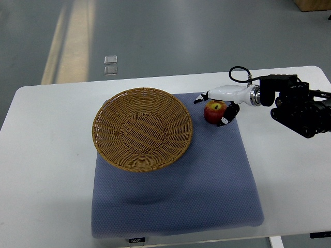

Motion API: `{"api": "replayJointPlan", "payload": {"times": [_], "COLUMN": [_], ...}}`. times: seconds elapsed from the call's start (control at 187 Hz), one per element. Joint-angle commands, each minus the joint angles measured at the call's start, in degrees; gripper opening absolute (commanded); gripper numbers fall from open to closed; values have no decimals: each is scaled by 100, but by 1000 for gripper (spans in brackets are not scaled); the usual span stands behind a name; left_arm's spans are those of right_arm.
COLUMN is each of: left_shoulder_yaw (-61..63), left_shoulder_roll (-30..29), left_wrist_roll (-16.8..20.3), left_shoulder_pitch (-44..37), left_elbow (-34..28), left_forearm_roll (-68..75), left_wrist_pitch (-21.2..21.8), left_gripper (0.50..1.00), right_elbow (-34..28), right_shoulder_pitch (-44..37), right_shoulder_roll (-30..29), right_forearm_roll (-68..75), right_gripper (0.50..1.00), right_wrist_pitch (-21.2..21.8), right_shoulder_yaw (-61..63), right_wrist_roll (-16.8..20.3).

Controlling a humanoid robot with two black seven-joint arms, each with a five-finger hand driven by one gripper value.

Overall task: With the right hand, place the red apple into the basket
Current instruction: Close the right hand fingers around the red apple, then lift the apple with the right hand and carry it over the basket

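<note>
A red apple point(212, 112) with a yellow patch lies on the blue-grey mat point(207, 175), just right of the round wicker basket point(142, 128). The basket is empty and rests on the mat's left part. My right hand point(212, 109) reaches in from the right edge and sits over the apple. Its long fingers point(199, 97) stretch past the apple's far left side, and the thumb point(226, 118) hangs against its near right side. The fingers are spread around the fruit, not clamped on it, and the apple still rests on the mat. My left arm is out of the picture.
The mat lies on a white table point(46, 170) with rounded corners. The black forearm point(302, 108) with a looped cable hovers over the table's right side. Grey floor with a pale stripe lies beyond the far edge.
</note>
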State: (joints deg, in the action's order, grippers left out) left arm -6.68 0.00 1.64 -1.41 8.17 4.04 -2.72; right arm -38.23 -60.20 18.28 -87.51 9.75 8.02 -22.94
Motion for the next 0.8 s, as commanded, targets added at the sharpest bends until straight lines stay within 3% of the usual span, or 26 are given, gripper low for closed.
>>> {"api": "replayJointPlan", "payload": {"times": [0.0,0.182,0.643,0.793], "left_shoulder_yaw": [0,0,0,0], "left_shoulder_roll": [0,0,0,0], "left_wrist_roll": [-6,2,-6,-6], "left_shoulder_pitch": [0,0,0,0], "left_elbow": [0,0,0,0], "left_forearm_roll": [0,0,0,0], "left_wrist_pitch": [0,0,0,0], "left_gripper": [1000,1000,1000,1000], "right_elbow": [0,0,0,-35], "right_shoulder_pitch": [-9,-18,-370,-835], "right_shoulder_roll": [9,26,88,79], "right_forearm_roll": [6,6,68,121], "right_gripper": [795,695,695,697], "right_wrist_pitch": [1,10,62,80], "right_shoulder_yaw": [-3,-3,68,112], "right_wrist_roll": [0,9,9,0]}}
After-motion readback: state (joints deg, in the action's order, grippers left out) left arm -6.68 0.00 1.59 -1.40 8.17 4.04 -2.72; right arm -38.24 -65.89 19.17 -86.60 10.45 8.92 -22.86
